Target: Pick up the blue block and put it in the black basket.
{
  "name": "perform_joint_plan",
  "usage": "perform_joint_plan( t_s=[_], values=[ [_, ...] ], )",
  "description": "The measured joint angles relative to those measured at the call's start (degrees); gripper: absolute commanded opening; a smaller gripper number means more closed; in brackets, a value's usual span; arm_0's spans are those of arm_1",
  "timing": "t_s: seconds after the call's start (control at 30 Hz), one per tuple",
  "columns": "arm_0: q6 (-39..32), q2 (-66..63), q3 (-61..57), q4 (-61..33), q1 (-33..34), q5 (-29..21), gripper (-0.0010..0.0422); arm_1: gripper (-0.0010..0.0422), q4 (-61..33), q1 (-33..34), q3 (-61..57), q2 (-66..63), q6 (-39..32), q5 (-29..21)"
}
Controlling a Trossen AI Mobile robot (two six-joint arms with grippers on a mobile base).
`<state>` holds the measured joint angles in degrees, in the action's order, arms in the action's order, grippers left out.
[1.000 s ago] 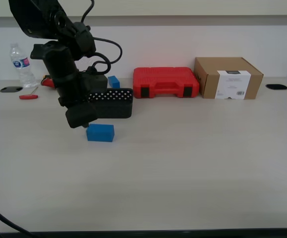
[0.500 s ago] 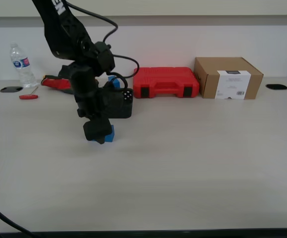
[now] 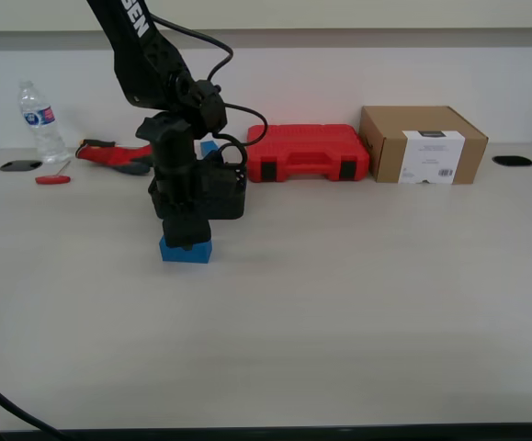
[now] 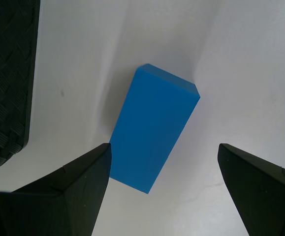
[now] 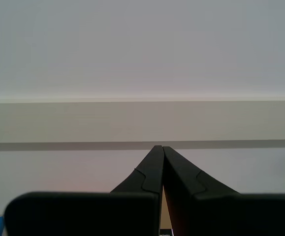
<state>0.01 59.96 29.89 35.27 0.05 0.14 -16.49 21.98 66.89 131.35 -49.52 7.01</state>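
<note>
In the exterior view my first claw (image 3: 186, 241) hangs straight above the blue block (image 3: 186, 251), which lies flat on the surface (image 3: 357, 303) just in front of the black basket (image 3: 221, 195). The arm hides most of the basket. Behind the basket sit a smaller blue block (image 3: 211, 148), a red tool case (image 3: 308, 152) and, beyond that, a cardboard box (image 3: 422, 144); a water bottle (image 3: 39, 120) stands well apart on the other side.

In the first wrist view the claw (image 4: 164, 162) is spread wide, holding nothing, with the blue block (image 4: 153, 127) between the two fingers and slightly nearer one of them. The block's long axis runs roughly along the camera's line of sight, tilted a little, so the fingers should close across its short width. A corner of the black basket (image 4: 7, 78) sits close beside, near enough to mind when descending.

In the second wrist view my second claw (image 5: 161, 169) is closed tight on nothing, facing a bare wall away from the block.
</note>
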Motion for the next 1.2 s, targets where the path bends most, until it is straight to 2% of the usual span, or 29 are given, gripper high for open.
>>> perform_joint_plan(
  t_s=[0.13, 0.33, 0.47, 0.53, 0.63, 0.67, 0.73, 0.8, 1.0, 1.2],
  values=[
    [0.0, 0.0, 0.0, 0.0, 0.0, 0.0, 0.0000, 0.0309, 2.7, -0.2, 0.0, 1.3, -1.1, -0.7],
    [0.0, 0.0, 0.0, -0.1, 0.0, 0.0, 0.0000, 0.0358, 5.6, -0.3, 0.7, 5.8, -2.7, -0.7],
    [0.0, 0.0, 0.0, -0.1, 0.0, 0.0, 0.0000, 0.0349, 5.5, -0.4, 1.4, 8.8, -1.0, -1.1],
    [0.0, 0.0, 0.0, -0.1, -0.1, 0.0, 0.0000, 0.0331, 5.4, -0.4, 2.2, 9.3, -0.7, -1.1],
    [0.0, 0.0, 0.0, -0.1, 0.0, 0.0, 0.0000, 0.0251, 5.0, -0.4, 2.7, 9.8, -0.7, -1.3],
    [0.0, 0.0, 0.0, -0.1, -0.1, 0.0, 0.0000, 0.0206, 4.9, -0.4, 2.6, 9.8, -0.4, -1.3],
    [0.0, 0.0, 0.0, -0.1, -0.1, 0.0, 0.0000, 0.0087, 3.9, -0.4, 2.9, 9.8, 1.0, -1.4],
    [0.0, 0.0, 0.0, -0.1, 0.0, 0.0, 0.0000, 0.0003, 3.4, -0.4, 3.7, 9.6, 1.7, -1.3],
    [0.0, 0.0, 0.0, -0.1, 0.0, 0.0, 0.0000, 0.0001, -5.4, -0.5, 8.1, 9.2, 3.1, -1.2],
    [0.0, 0.0, 0.0, -0.1, 0.0, 0.0, 0.0000, -0.0001, -8.0, -0.5, 13.7, 3.4, 3.0, -1.2]
  ],
)
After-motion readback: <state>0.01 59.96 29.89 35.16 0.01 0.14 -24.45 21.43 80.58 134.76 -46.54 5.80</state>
